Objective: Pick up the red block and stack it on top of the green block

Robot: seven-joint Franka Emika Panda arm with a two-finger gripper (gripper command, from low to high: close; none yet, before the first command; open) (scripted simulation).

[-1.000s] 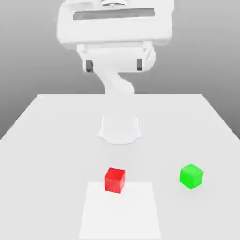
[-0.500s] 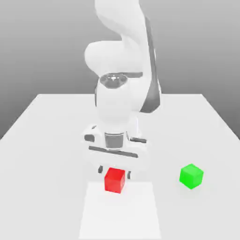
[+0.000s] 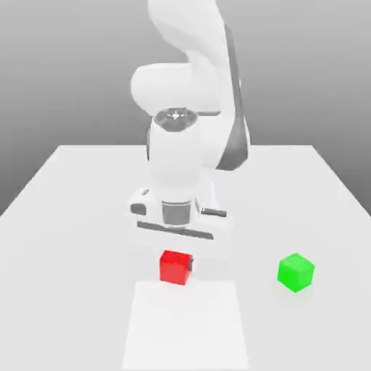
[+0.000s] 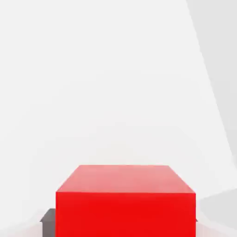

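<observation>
The red block hangs just under the white hand, a little above the white table, near the front middle of the exterior view. My gripper is shut on it, one dark finger showing at the block's side. In the hand view the red block sits close up between the jaws, with a dark fingertip beside it. The green block rests on the table toward the exterior view's right, apart from the gripper and at about the same depth as the red block.
The arm's white body and base stand directly behind the red block. A lighter square patch marks the table's front edge. Open table surface lies between the two blocks.
The hand came down from high above the table onto the red block, the fingers closed on it, and the block now sits slightly higher than half a second ago.
</observation>
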